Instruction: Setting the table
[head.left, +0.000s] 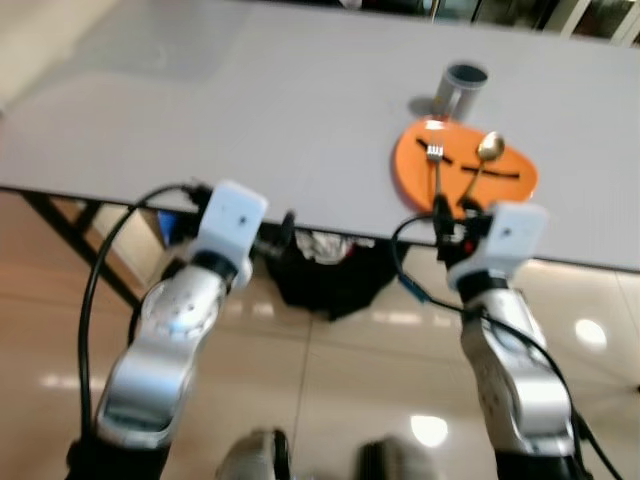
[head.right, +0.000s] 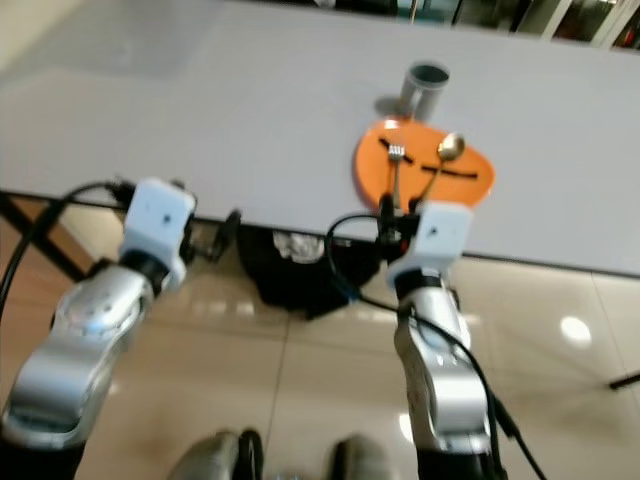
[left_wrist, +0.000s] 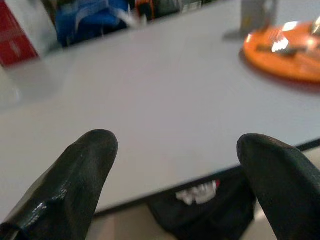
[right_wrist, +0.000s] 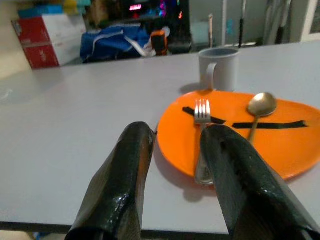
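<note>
At the bottom of the head views the robot's feet stand on a glossy tiled floor (head.left: 330, 400), short of the tabletop (head.left: 250, 120). Both arms reach forward at its near edge. The left tool (left_wrist: 172, 170) sits lower left, released, its two fingers spread wide with nothing between them and bare grey surface ahead. The right tool (right_wrist: 177, 170), lower right of centre, is also released and empty, its fingers (right_wrist: 125, 165) parted by a narrower gap and poised at the edge.

Just past the right tool, on the right half of the tabletop near the edge, lies the orange plate (head.left: 515, 185). On it a fork (head.left: 435, 165) and a spoon (head.left: 482, 160) lie side by side, long axes running away from the robot, handles toward the near rim and heads toward the far side. The fork handle lies almost in line with the right tool, so that arm is plainly the nearer one. Beyond the plate, just beside its far rim, stands a grey mug (head.left: 460, 90).

Left of the plate the tabletop offers wide open room. A dark bag (head.left: 320, 270) sits on the floor under the edge.
</note>
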